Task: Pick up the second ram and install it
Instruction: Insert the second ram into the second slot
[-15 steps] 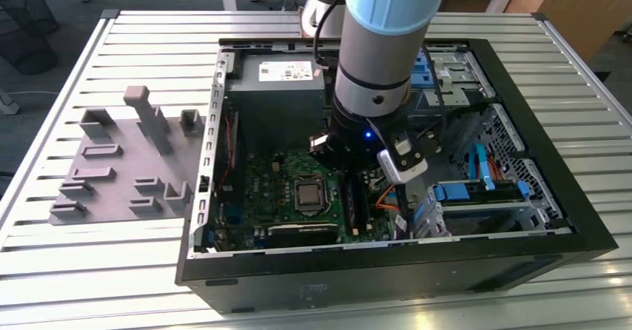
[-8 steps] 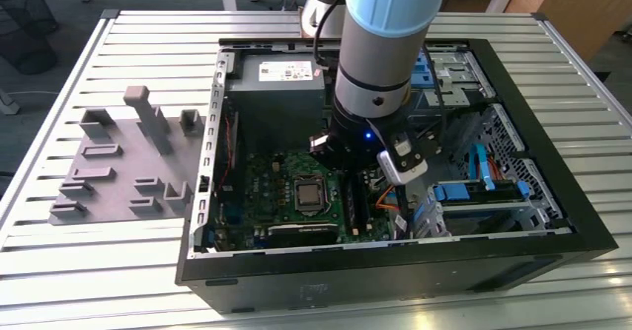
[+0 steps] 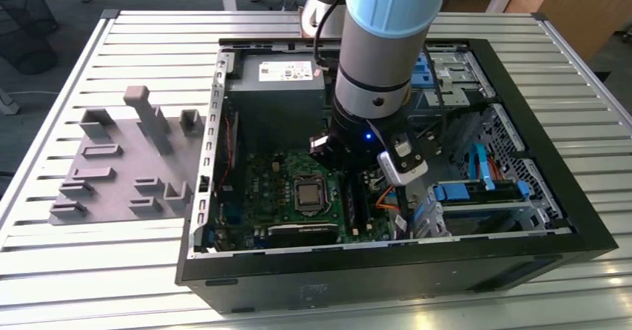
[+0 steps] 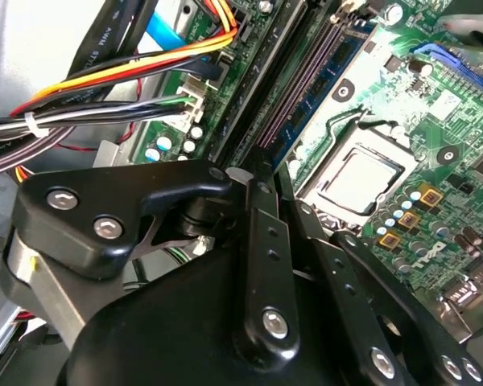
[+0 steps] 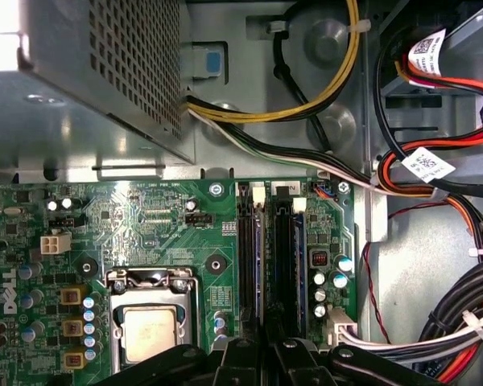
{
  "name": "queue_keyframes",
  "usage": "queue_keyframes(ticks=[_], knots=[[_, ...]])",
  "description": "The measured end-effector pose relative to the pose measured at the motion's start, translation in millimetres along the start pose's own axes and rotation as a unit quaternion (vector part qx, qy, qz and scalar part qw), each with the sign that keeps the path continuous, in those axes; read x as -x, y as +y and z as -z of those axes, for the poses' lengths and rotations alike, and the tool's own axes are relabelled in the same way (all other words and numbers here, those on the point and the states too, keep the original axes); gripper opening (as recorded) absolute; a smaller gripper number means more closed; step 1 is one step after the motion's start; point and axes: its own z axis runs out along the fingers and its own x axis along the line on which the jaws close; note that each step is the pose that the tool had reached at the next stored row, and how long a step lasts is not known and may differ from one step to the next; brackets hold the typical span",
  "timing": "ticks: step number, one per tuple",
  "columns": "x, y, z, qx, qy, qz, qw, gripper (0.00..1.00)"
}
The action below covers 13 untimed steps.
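Computer case [image 3: 247, 271] on slatted table [image 3: 148, 27] — holder tray [image 3: 118, 160] beside it, at the exterior view's left.

Arm [image 3: 380, 49] vertical, wrist pointing down; claw [image 5: 266, 354] low, linkages close together.

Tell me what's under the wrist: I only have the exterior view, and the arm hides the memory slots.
Observer: In the first wrist view the gripper sits over one end of the black memory slots, which lie beside the processor socket.
Operator: Is the second ram in?
Observer: Cannot tell. A blue-green strip runs along one slot, but I can't say whether it is a seated stick.
Operator: Any cables across the slots?
Observer: No. The wire bundle plugs in at the board edge beside the slots and leads away from them.
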Motion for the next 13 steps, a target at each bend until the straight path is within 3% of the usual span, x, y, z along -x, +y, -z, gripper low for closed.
queue_keyframes(ticks=[13], knots=[[0.0, 0.0, -1.5, 0.0026, 0.0001, -0.001, 1.0000, 0.14]])
